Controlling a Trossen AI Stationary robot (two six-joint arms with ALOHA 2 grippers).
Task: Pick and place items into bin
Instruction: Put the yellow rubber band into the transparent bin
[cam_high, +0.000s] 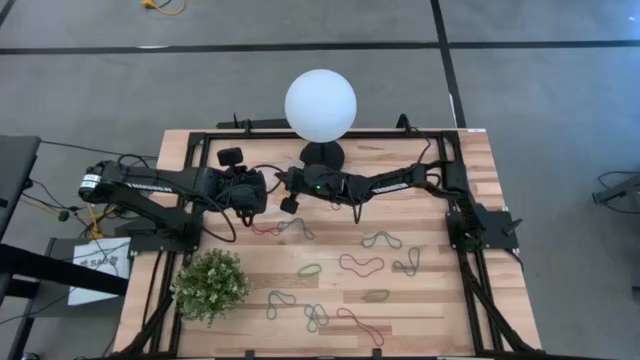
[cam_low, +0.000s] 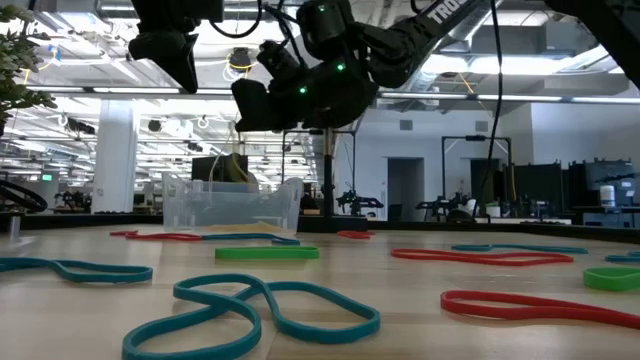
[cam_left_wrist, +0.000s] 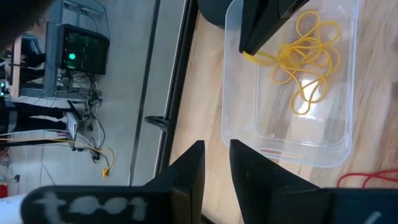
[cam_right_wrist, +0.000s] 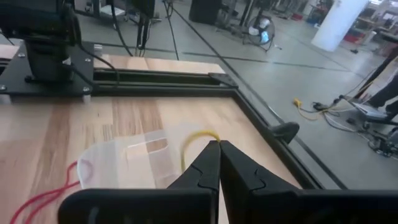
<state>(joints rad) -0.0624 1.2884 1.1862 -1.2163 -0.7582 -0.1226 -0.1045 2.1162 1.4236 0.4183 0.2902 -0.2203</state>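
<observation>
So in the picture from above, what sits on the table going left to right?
Green leafy plant, left claw, white globe lamp, long red rubber-band loop, grey-blue rubber-band loop.

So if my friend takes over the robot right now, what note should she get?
Right gripper: shut on a yellow rubber band, held above the clear bin.
Left gripper: fingers slightly apart, empty, hovering beside the bin.
Done: a tangle of yellow bands already lies in the bin.
Left: drop the held band in, then collect the loops scattered over the table, such as the red band, green band and grey-blue band. The plant and globe lamp stay put.
</observation>
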